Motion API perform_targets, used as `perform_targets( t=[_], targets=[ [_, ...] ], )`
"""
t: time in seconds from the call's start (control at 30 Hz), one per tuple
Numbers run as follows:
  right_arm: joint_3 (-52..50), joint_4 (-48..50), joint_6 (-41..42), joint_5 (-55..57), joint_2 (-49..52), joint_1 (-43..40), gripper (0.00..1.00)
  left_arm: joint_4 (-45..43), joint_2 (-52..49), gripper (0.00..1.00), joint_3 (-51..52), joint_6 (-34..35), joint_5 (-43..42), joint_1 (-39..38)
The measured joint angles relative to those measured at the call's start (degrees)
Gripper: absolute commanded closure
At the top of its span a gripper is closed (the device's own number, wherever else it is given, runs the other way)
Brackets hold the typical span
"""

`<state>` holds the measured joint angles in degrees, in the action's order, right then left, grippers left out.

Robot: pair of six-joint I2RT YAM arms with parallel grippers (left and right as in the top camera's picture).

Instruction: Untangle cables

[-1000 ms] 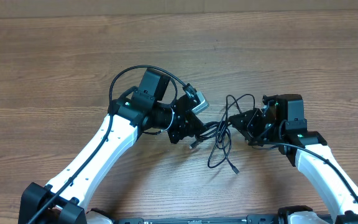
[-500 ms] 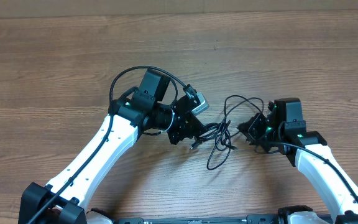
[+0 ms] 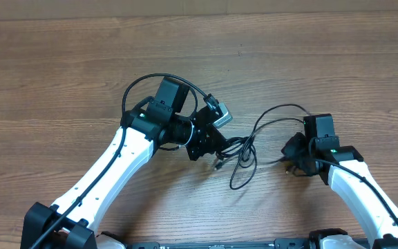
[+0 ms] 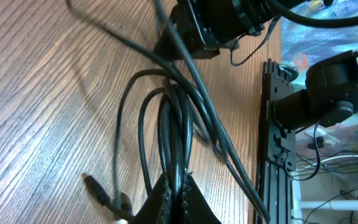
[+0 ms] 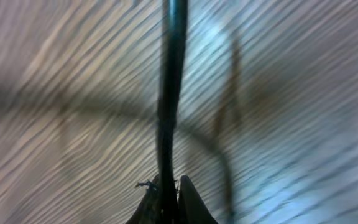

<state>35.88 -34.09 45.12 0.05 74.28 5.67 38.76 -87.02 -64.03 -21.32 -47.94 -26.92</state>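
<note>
With my left end effector (image 3: 218, 147) clamped on the cables (image 3: 244, 158) bunched just ahead of it and my right end effector (image 3: 290, 152) clamped on one of them, I should pull sideways slowly, without jerks.

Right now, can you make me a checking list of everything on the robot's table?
Surface: wooden table, plain wood grain.
Job's things: thin black cables in a loose tangle between the arms; one strand stretches to the right arm; a plug tip hangs by the left jaws.
Clutter: nothing seen.
Grippers: left jaws shut on the bundle; right jaws shut on one strand.
Cables: a thick black arm cord loops over the left arm.
Surroundings: black metal frame at the table edge, loose wires beyond it.
</note>
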Motion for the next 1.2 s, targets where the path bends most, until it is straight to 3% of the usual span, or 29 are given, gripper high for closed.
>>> perform_targets(
  t=[0.2, 0.27, 0.33, 0.4, 0.43, 0.7, 0.97, 1.2],
  targets=[
    [0.0, -1.1, 0.0, 6.9, 0.0, 0.0, 0.93, 0.4, -0.1, 0.96, 0.0, 0.0, 0.6, 0.0],
    [0.0, -1.1, 0.2, 7.9, 0.0, 0.0, 0.7, 0.4, -0.1, 0.96, 0.0, 0.0, 0.8, 0.0],
    [0.0, -1.1, 0.1, 8.0, 0.0, 0.0, 0.35, 0.4, -0.1, 0.96, 0.0, 0.0, 0.9, 0.0],
    [0.0, -1.2, -0.1, 7.4, 0.0, 0.0, 0.1, 0.4, -0.1, 0.96, 0.0, 0.0, 1.6, 0.0],
    [0.0, -1.1, -0.2, 7.1, 0.0, 0.0, 0.03, 0.4, -0.1, 0.96, 0.0, 0.0, 2.1, 0.0],
    [0.0, 2.0, -3.4, -0.7, 0.1, 0.0, 0.0, 0.5, -0.1, 0.96, 0.0, 5.9, 13.4, 0.0],
    [0.0, 9.6, -20.0, -21.5, 0.2, 0.0, 0.0, 0.6, -0.1, 0.96, 0.0, 13.6, 22.5, 0.0],
    [0.0, 8.8, -34.9, -37.1, 0.2, 0.1, 0.0, 0.6, -0.1, 0.96, 0.0, 17.7, 25.0, 0.0]
  ],
)
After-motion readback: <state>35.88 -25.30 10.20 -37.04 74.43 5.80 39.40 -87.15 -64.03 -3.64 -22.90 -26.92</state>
